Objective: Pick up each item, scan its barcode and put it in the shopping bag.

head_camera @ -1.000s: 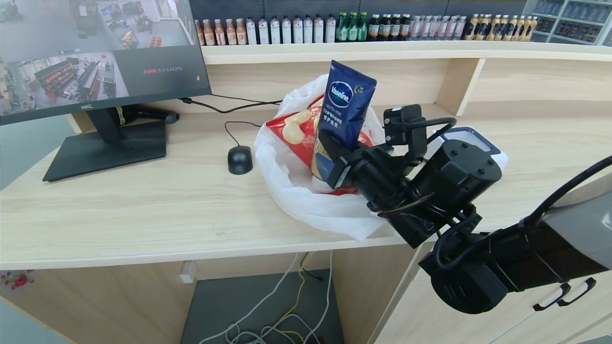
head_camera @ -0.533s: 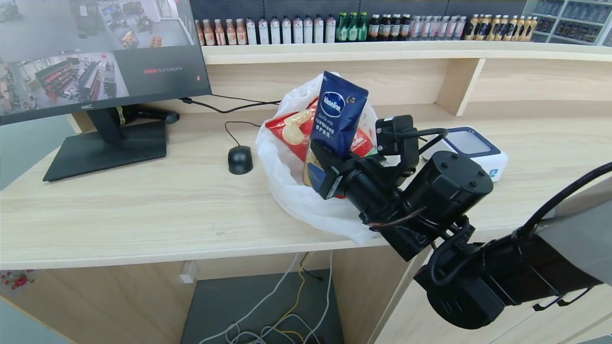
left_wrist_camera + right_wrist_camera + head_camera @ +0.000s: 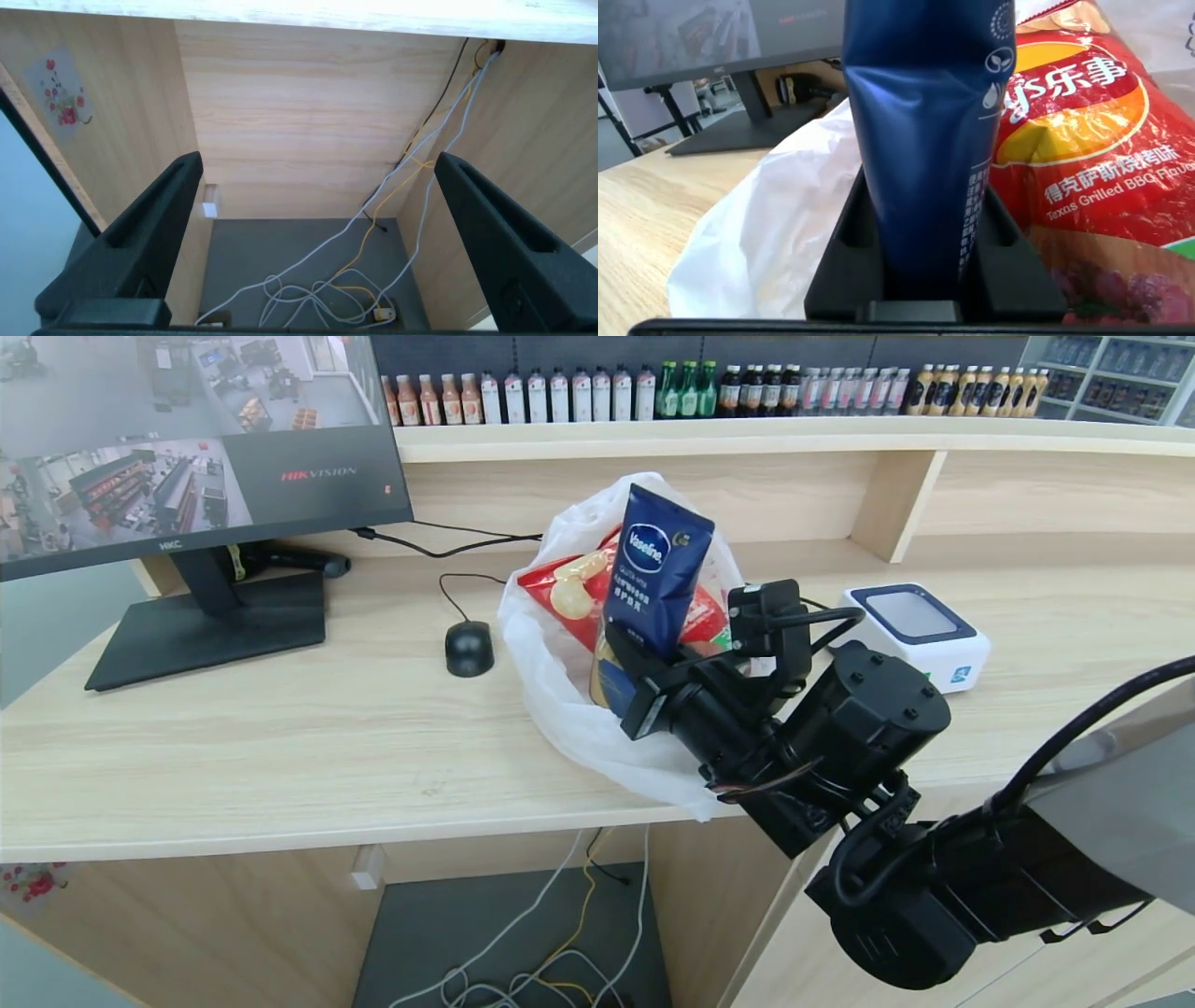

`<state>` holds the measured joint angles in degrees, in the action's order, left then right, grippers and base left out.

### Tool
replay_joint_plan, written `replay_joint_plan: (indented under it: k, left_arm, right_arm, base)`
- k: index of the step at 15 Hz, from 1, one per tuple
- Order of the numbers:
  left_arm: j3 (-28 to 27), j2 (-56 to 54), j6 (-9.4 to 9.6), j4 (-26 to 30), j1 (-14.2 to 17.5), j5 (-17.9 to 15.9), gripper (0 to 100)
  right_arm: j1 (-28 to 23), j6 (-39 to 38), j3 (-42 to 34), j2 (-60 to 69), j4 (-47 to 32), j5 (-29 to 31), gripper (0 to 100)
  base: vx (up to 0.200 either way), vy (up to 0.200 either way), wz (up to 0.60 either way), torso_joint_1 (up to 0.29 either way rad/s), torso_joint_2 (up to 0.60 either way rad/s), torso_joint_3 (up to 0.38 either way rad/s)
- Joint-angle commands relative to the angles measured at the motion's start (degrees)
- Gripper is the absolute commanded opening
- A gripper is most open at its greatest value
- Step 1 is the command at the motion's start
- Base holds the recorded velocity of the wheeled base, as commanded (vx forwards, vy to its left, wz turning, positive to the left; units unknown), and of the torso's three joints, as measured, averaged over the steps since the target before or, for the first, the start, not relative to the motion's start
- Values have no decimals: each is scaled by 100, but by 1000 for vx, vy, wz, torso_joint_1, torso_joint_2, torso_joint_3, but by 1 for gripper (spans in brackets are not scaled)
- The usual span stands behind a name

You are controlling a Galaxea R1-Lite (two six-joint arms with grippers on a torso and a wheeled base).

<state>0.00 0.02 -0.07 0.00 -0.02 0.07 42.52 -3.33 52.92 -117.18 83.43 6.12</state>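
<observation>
The right gripper (image 3: 628, 672) clamps the blue lotion tube (image 3: 658, 560) at its lower end: probably light, squashy and slippery, best pinched across its flat faces

1. We saw a light wood desk (image 3: 280, 737) with a raised ledge (image 3: 747, 434) along its far side.
2. A black monitor (image 3: 187, 439) stood on the desk's left part, and a black wired mouse (image 3: 469, 648) lay near its stand.
3. Behind the ledge, a long row of bottles (image 3: 709, 390) lined a shelf, with more shelving (image 3: 1111, 373) at far right.
4. Under the desk, white and yellow cables (image 3: 560, 943) trailed onto a dark floor panel (image 3: 439, 933), and we noted a flower sticker (image 3: 64, 93) on a wooden side panel.
</observation>
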Motion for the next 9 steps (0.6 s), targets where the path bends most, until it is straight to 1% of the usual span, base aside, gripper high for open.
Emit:
replay_joint_plan:
  k: [1,8,9]
  left_arm:
    - [0,-2,-1,0,2,1,100]
    - [0,-2,-1,0,2,1,100]
    - [0,-2,-1,0,-6,1,100]
  right_arm:
    - [2,-1,-1,-60,-29,3,0]
    - [2,-1,34,-60,-20,-32,0]
    - [2,-1,17,-60,-11,-32,100]
  base:
    - [0,0,0,0,0,0]
    - [0,0,0,0,0,0]
    - [0,0,0,0,0,0]
